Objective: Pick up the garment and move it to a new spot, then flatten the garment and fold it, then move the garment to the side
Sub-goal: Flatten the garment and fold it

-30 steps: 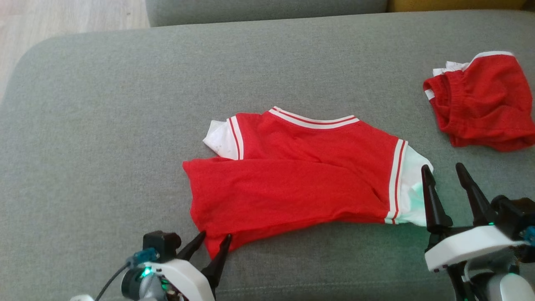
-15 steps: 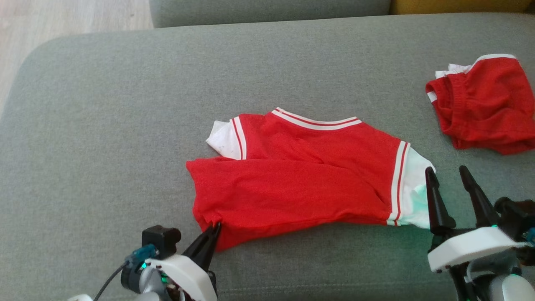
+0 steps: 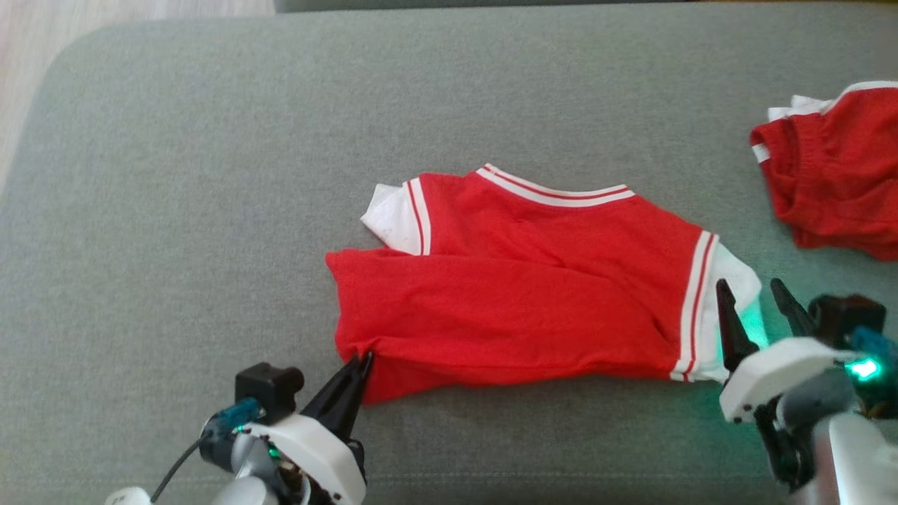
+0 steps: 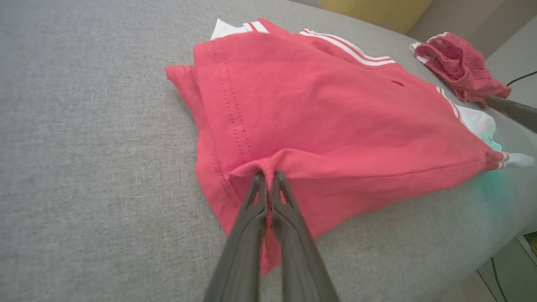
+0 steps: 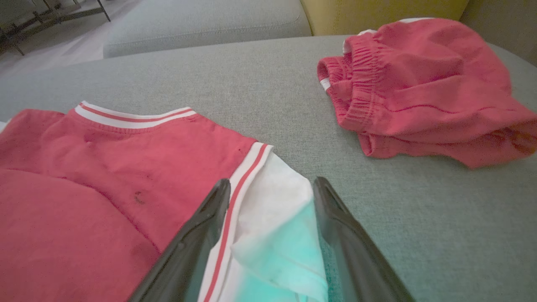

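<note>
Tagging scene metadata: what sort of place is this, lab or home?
Likely a home living room: the work surface is a grey upholstered sofa cushion, another cushion sits beyond it, pale wood-look floor shows past the edge, and a red shirt and shorts lie on top.

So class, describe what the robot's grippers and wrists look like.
Both left gripper and right gripper have two long black fingers tapering to points, set in white shells. Each wrist carries a black box, blue connector and green light; a dark cable trails from the left.
</note>
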